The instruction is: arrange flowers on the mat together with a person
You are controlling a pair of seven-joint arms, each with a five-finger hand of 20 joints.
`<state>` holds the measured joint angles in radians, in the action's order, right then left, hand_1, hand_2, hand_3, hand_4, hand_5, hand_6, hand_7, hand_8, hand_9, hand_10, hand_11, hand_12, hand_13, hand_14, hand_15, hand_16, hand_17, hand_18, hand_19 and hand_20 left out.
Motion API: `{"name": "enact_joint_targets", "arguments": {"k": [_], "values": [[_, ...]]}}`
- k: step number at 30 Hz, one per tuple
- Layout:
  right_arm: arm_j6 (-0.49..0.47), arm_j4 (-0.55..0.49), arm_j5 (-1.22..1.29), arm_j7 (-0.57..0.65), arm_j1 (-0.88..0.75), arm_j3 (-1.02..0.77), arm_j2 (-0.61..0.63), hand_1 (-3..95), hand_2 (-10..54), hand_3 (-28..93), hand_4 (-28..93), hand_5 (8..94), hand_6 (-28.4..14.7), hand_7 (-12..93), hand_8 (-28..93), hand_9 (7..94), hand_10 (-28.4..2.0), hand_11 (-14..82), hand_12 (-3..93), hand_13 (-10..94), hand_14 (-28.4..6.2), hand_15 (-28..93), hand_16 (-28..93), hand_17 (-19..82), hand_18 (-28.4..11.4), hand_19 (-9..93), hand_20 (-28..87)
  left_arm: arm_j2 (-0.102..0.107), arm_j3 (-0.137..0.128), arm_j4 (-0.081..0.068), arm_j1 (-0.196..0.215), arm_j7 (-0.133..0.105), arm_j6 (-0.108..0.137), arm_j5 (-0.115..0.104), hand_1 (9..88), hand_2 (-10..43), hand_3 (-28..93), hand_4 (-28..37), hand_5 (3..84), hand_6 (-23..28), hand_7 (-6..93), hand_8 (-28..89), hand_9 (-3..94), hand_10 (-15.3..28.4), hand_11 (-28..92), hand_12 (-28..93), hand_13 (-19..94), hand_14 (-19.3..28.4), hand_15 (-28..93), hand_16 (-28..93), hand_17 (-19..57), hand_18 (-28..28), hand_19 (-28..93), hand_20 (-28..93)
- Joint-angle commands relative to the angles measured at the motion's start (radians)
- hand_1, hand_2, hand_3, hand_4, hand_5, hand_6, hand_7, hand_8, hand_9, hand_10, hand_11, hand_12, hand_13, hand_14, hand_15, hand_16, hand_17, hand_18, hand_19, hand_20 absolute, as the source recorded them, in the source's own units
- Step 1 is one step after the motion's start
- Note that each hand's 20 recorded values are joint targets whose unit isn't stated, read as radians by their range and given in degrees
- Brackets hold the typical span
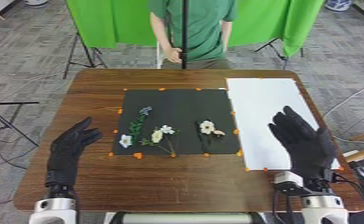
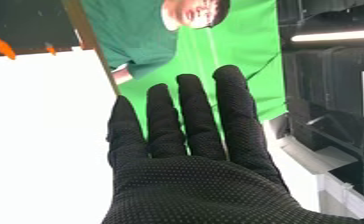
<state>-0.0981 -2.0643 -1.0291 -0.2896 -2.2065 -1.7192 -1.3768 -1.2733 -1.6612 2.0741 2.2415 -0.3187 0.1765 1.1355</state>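
Head view: a dark mat (image 1: 180, 102) lies on a brown table (image 1: 152, 182), with a white sheet (image 1: 260, 100) just beside it on the right. Orange tabs (image 1: 138, 155) dot the edges, presumably to stop things sliding. The flowers lie flat on the mat in two groups: on the left, a blue-tipped sprig (image 1: 145, 112) with white and cream blossoms (image 1: 157, 135) near its lower end; on the right, a pale bloom (image 1: 206, 126). The bare strip between probably spaces out the design. The robot's left hand (image 1: 65, 150) is open and empty left of the mat, apart from the stems, I'd guess to avoid disturbing them. Its right hand (image 1: 305, 145), also open and empty, is over the sheet, likely keeping clear yet within reach.

Right wrist view: the right hand's fingers are straight, gripping nothing, near the white sheet; that suggests readiness, not a grasp.
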Motion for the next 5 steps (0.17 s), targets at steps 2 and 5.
{"name": "enact_joint_targets", "arguments": {"k": [2,5], "values": [[-0.043,0.038,-0.020,-0.006,0.117,0.032,0.009,1.6,0.6,74,-21,41.8,-0.2,9,-9,38.8,-12.8,3.8,9.7,27,-11.2,9,7,14,-14.5,2,23,-0.017,0.024,-0.021,-0.013,0.002,-0.008,0.005,22.8,-2.5,72,-23.7,48.0,3.0,11.2,-6,51.5,14.5,18,13,46,18.1,20,-1,13.4,14.0,14,21],[-0.045,0.045,-0.023,-0.013,0.142,0.038,0.005,1.6,0.7,74,-21,41.9,-0.2,9,-9,38.9,-12.8,3.8,9.8,27,-11.2,9,7,14,-14.5,2,22,-0.019,0.028,-0.025,-0.022,0.003,-0.007,0.004,22.8,-2.6,72,-23.8,48.0,3.0,11.2,-6,51.5,14.5,18,13,46,18.1,20,-1,13.5,14.0,14,21]]}}
